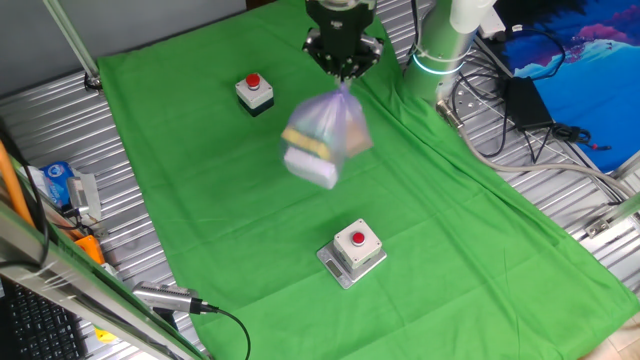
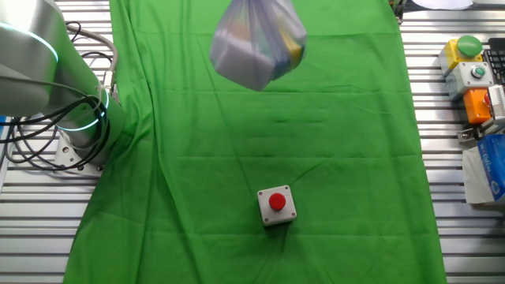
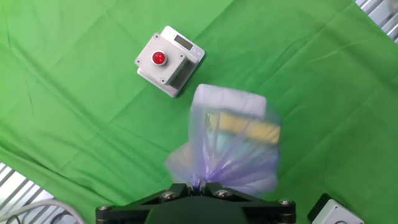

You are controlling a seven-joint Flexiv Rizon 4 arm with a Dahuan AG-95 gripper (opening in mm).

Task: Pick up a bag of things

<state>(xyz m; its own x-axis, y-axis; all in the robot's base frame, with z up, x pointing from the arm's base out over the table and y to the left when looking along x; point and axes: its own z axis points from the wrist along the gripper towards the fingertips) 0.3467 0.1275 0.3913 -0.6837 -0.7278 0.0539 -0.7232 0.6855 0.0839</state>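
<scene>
Bag of things hanging in the air from the pincer, no writing legible anywhere.

One fixed view: the pincer [image 1: 343,68] is closed on the knotted top of the bag of things [image 1: 325,140], which hangs clear of the green cloth [image 1: 450,230] on the worktop, between two grey boxes with red buttons [image 1: 353,249]. Other fixed view: the bag [image 2: 258,43] hangs blurred above the cloth. Hand view: the fingers pinch the bag's neck [image 3: 199,177]; yellow and white items show through.
</scene>
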